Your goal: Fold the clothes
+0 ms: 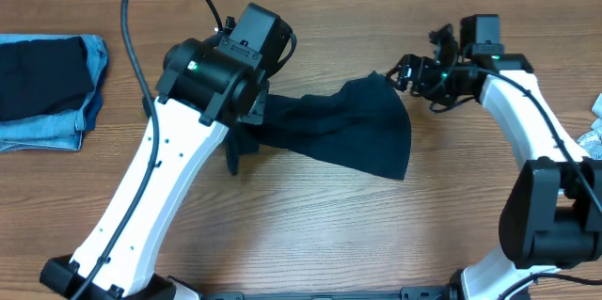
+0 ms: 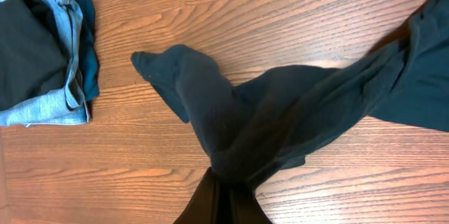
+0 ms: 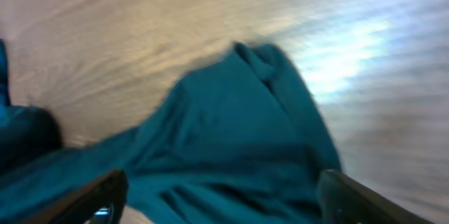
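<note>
overhead: navy shirt (image 1: 348, 126) rumpled mid-bench (image 1: 310, 244); folded pile (image 1: 42, 93) well apart | left wrist: my left jaws pinch a bunched shirt end | right wrist: my right jaws spread over the far corner, blurred | step: likely spreading flat; next: pinch that corner, pull taut

Shirt (image 1: 357, 126) lies on table (image 1: 310, 234), stack (image 1: 42, 88) to its left.

Matt cloth on grained wood
The navy shirt (image 1: 348, 131) is soft, matt cloth; the table (image 1: 310, 234) is smooth, faintly shiny wood.
</note>
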`<state>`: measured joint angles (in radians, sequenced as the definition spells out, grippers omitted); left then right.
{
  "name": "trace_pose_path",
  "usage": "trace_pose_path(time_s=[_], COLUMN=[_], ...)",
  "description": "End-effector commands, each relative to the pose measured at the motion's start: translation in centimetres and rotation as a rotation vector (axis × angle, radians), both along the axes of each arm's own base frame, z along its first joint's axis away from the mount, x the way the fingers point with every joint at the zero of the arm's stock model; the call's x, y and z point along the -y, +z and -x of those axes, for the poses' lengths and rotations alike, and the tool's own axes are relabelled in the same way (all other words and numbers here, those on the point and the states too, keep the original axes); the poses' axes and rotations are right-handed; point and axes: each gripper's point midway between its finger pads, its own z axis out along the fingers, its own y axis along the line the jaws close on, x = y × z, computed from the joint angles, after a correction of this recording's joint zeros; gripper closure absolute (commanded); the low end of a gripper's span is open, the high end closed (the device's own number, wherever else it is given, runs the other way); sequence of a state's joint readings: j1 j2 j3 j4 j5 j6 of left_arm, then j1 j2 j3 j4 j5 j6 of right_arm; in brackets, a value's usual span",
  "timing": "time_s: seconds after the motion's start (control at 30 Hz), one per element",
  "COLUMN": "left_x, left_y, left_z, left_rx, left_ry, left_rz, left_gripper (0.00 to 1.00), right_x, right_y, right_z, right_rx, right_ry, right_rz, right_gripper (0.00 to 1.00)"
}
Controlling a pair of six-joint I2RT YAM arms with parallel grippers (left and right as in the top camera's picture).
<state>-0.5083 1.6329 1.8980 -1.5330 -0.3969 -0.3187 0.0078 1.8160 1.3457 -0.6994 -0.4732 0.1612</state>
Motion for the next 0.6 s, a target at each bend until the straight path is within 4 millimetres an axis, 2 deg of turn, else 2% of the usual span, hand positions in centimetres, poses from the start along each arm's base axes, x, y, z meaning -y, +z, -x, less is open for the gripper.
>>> trace_pose_path(time_s=[0.0, 0.17, 0.37, 0.43, 0.57], left_x=[-0.3, -0.2, -0.3, -0.3, -0.3], left_y=[0.9, 0.9, 0.9, 0.9, 0.9], left_z=[0.4, 0.4, 0.4, 0.4, 0.4], left_rx=[0.024, 0.025, 0.024, 0.024, 0.024], left_ry=[0.002, 0.001, 0.002, 0.002, 0.002], left_rz=[0.020, 0.020, 0.020, 0.020, 0.019], left_gripper=[0.96, 0.96, 0.96, 0.96, 0.96], right_x=[-2.3, -2.9, -2.9, -2.9, -3.6], right_y=[-1.2, -4.3, -8.2, -8.9, -9.0], right_z=[-0.9, -2.3, -2.3, -2.3, -2.2], right_rx=[0.039, 0.038, -0.027, -0.040, -0.037], right_ry=[0.051, 0.053, 0.053, 0.055, 0.081], right_rz=[0.037, 0.079, 0.083, 0.084, 0.046], right_gripper=[0.14, 0.20, 0.22, 0.22, 0.23])
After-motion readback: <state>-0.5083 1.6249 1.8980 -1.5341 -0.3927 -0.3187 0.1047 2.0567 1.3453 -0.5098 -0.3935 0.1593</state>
